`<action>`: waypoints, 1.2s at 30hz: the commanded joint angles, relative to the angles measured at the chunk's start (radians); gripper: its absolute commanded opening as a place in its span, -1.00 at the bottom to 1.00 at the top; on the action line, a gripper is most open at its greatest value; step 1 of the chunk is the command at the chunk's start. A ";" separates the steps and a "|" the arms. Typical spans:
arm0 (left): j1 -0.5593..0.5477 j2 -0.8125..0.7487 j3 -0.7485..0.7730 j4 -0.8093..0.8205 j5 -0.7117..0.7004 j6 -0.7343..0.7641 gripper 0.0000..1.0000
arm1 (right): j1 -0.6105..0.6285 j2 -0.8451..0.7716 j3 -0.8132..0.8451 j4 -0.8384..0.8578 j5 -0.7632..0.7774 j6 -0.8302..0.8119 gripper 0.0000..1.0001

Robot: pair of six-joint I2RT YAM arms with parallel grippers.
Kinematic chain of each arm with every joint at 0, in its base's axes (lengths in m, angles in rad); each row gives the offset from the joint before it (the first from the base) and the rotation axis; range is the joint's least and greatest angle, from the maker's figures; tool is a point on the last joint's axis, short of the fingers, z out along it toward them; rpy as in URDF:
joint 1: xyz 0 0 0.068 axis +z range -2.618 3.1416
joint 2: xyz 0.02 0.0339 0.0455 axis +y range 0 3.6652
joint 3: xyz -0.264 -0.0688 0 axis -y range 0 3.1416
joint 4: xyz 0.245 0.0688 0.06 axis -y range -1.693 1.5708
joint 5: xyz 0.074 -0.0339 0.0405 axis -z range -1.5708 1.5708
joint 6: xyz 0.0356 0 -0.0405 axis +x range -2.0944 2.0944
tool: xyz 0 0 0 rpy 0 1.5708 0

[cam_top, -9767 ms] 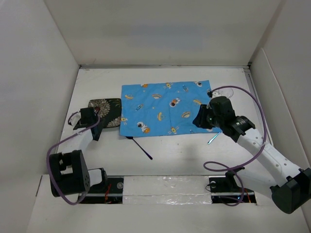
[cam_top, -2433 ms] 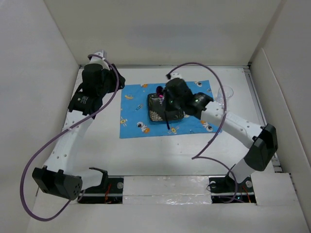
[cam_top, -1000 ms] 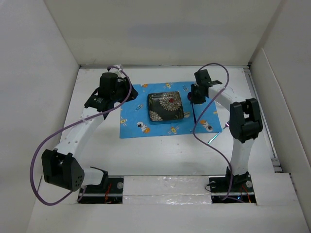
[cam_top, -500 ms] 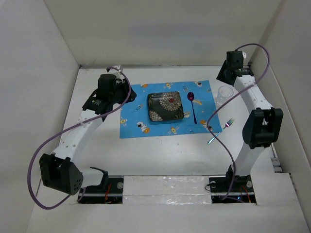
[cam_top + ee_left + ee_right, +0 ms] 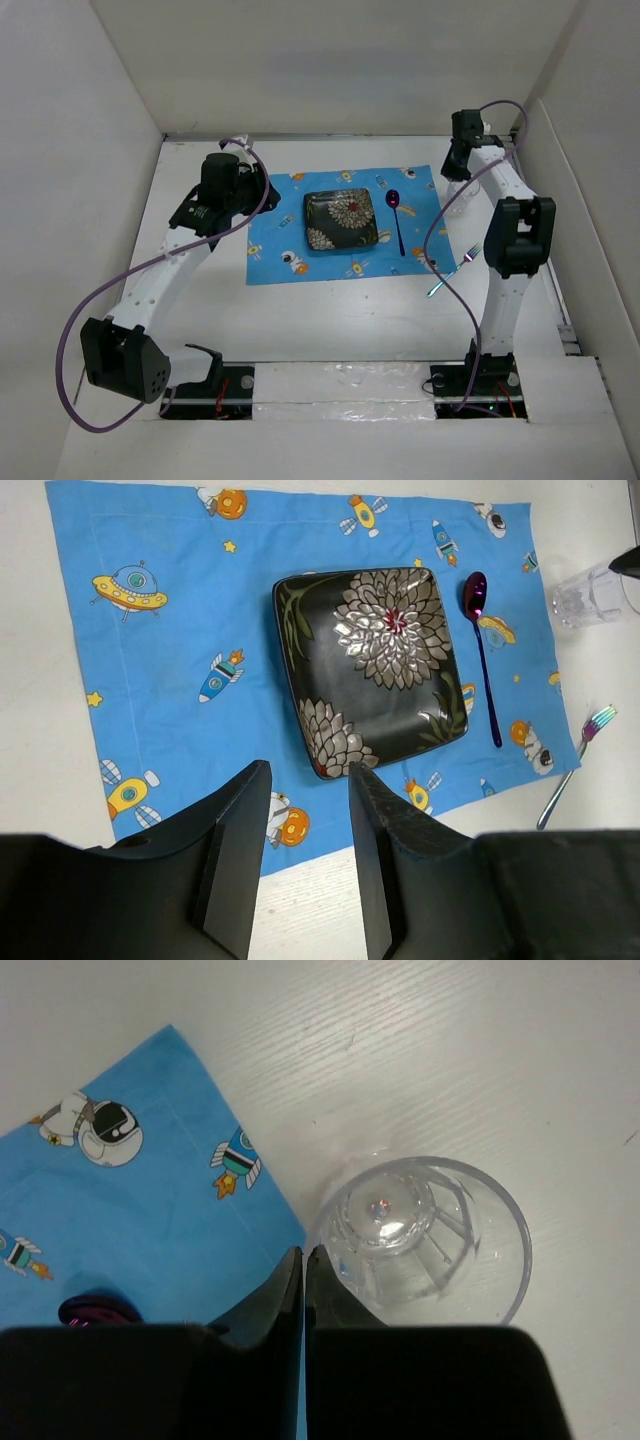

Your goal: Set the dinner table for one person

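Risk check, right side first. The right hand (image 5: 303, 1265) is hanging over the glass (image 5: 430, 1235) with its fingers clenched together and gripping nothing. The fingertips are sitting at about 9 o'clock of the glass rim in the wrist view. Judgement: coming down clenched, it would be striking the rim and tipping or shoving the glass; the fingers need parting first.

The right arm's purple cable (image 5: 432, 250) is looping low near the fork (image 5: 462, 262), which is lying off the blue cloth (image 5: 290, 215) at 4 o'clock of the plate (image 5: 341, 220). A swing of that arm could be dragging the fork or rucking the cloth, shifting the spoon (image 5: 397, 220) at 3 o'clock of the plate.

The left hand (image 5: 305, 780) is hovering released, fingers apart, nothing between them.

The table (image 5: 340, 320) is lying under everything, filling the floor between the white walls.

Hard to read:
- In the top view the right arm is covering most of the glass.
- The right hand's height above the glass cannot be told.
- The hand bodies are blocking the lower part of both wrist views.
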 commanded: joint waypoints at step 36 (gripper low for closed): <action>-0.075 0.078 0.110 -0.013 0.013 0.069 -0.28 | 0.191 0.219 0.489 -0.058 0.016 -0.148 -0.15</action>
